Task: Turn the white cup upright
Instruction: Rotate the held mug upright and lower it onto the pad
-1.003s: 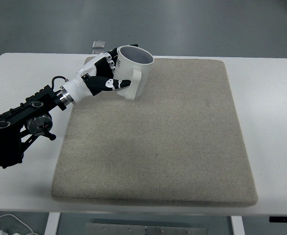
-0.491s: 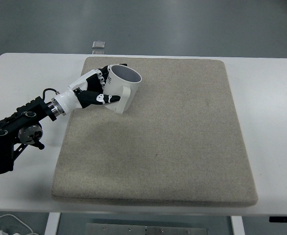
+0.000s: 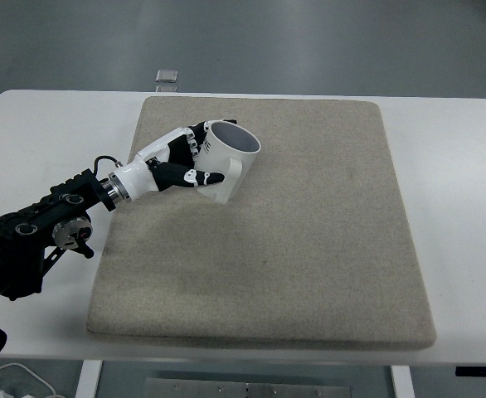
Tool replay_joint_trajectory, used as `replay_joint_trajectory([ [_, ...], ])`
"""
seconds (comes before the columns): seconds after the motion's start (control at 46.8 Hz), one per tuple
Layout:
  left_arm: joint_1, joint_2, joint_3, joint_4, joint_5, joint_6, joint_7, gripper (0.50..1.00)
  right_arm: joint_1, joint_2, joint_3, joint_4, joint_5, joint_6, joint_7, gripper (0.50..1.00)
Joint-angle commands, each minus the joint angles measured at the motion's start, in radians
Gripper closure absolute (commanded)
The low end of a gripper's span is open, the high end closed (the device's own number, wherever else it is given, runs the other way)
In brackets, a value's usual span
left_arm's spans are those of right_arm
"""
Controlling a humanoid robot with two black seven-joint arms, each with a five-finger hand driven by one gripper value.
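Observation:
A white cup point(image 3: 229, 162) is held mouth-up, slightly tilted, over the beige mat point(image 3: 309, 232) near its upper left part. My left hand point(image 3: 185, 162) is shut on the cup's left side, thumb across the front and fingers curled round the back. The left arm point(image 3: 52, 224) comes in from the left edge over the table. The cup's base is partly hidden by the hand. The right arm is out of view.
The mat lies on a white table point(image 3: 459, 166). A small grey square object point(image 3: 167, 76) lies at the table's far edge, above the mat's top left corner. Cables point(image 3: 2, 377) show below the table's front left.
The left hand with the cup moved down and left from the mat's top edge, then a little right and lower. The cup stays in the hand.

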Motion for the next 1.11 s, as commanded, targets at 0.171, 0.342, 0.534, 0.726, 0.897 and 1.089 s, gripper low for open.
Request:
replay_joint_trajectory([
  [0.171, -0.001, -0.015, 0.000, 0.013, 0.000, 0.031, 0.002, 1.000, 0.000, 0.000, 0.000, 0.000, 0.000, 0.000, 0.000, 0.570],
  [0.342, -0.002, -0.032, 0.000, 0.013, 0.000, 0.031, 0.006, 1.000, 0.000, 0.000, 0.000, 0.000, 0.000, 0.000, 0.000, 0.570],
  [0.534, -0.002, -0.032, 0.002, 0.013, 0.000, 0.033, 0.012, 1.000, 0.000, 0.000, 0.000, 0.000, 0.000, 0.000, 0.000, 0.570],
  [0.726, -0.005, -0.032, 0.002, 0.013, 0.000, 0.033, 0.015, 0.849, 0.000, 0.000, 0.000, 0.000, 0.000, 0.000, 0.000, 0.570],
  [0.897, -0.008, -0.030, 0.002, 0.013, 0.002, 0.031, 0.015, 0.737, 0.000, 0.000, 0.000, 0.000, 0.000, 0.000, 0.000, 0.570],
  [1.089, -0.008, -0.030, 0.000, 0.013, -0.003, 0.033, 0.017, 0.666, 0.000, 0.000, 0.000, 0.000, 0.000, 0.000, 0.000, 0.570],
])
